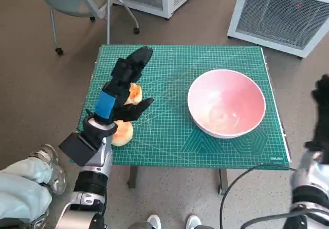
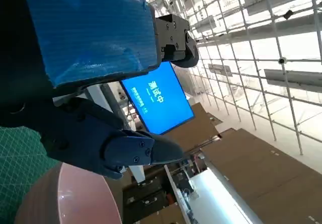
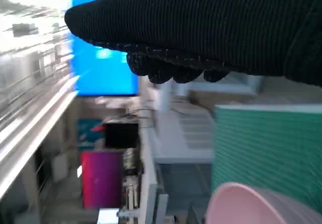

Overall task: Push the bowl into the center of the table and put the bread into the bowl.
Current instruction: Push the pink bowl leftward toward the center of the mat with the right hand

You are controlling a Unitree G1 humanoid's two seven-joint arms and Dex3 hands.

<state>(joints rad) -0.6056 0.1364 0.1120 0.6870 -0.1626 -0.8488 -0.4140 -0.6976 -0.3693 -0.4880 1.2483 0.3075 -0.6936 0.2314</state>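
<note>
Your left hand (image 1: 122,87) is up over the bread (image 1: 123,131) at the counter's (image 1: 169,141) left edge, fingers spread apart and holding nothing as far as the head view shows. The pink bowl (image 1: 226,103) sits right of center on the green mat. Your right hand (image 1: 322,96) is off the counter's right edge; can't tell how its fingers lie.

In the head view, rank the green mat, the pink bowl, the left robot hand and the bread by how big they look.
1. mat
2. bowl
3. left robot hand, though it sits nearer the camera
4. bread, partly hidden by that hand
</note>
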